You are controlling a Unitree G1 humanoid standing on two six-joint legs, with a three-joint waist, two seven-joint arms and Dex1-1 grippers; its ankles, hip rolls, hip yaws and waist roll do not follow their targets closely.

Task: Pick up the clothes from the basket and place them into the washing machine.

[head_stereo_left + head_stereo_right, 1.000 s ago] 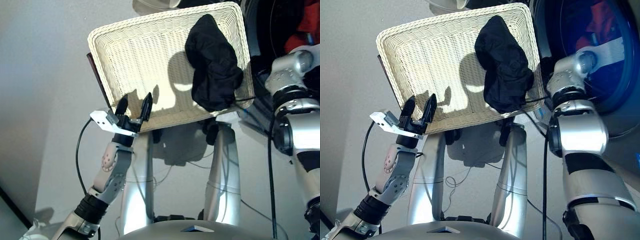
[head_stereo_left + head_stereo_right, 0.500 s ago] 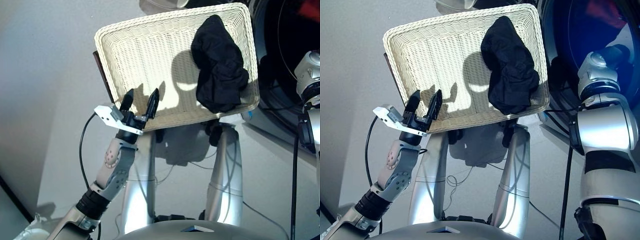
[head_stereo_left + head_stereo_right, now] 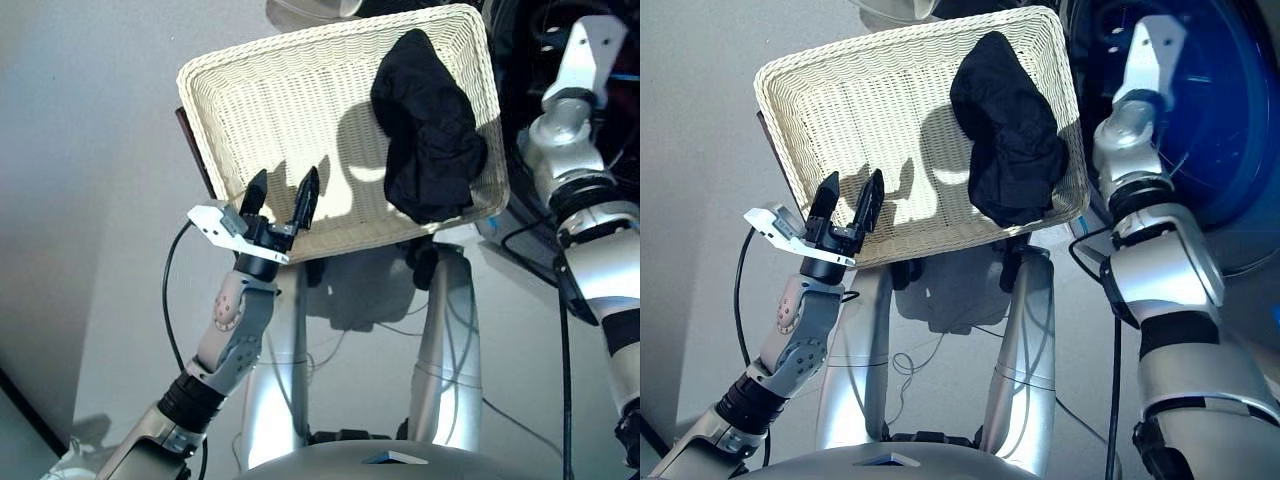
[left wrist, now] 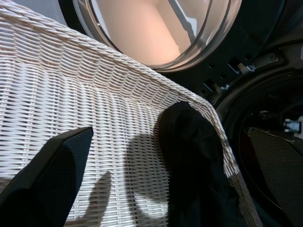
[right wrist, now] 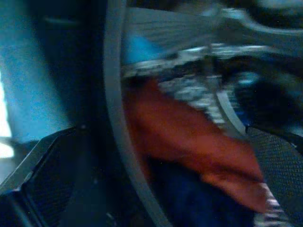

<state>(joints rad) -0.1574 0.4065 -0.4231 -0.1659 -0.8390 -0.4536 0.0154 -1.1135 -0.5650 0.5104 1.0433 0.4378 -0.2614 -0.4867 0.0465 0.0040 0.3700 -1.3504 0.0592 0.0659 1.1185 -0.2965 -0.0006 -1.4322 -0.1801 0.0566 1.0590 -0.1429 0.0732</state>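
1. The basket (image 3: 300, 110) is the landmark: the black garment (image 3: 428, 130) lies bunched in its corner nearest the washing machine (image 3: 1230, 150), reaching the near rim.
2. The rest of the basket's woven floor is bare.
3. The left gripper (image 3: 283, 200) hovers over the near rim at the corner farthest from the machine, fingers spread and empty, well apart from the black garment.
4. The right gripper (image 5: 156, 156) sits at the machine's porthole, fingers parted with nothing between them; the red-orange garment (image 5: 189, 142) and navy garment (image 5: 203, 208) lie inside the drum.
5. No readable writing.
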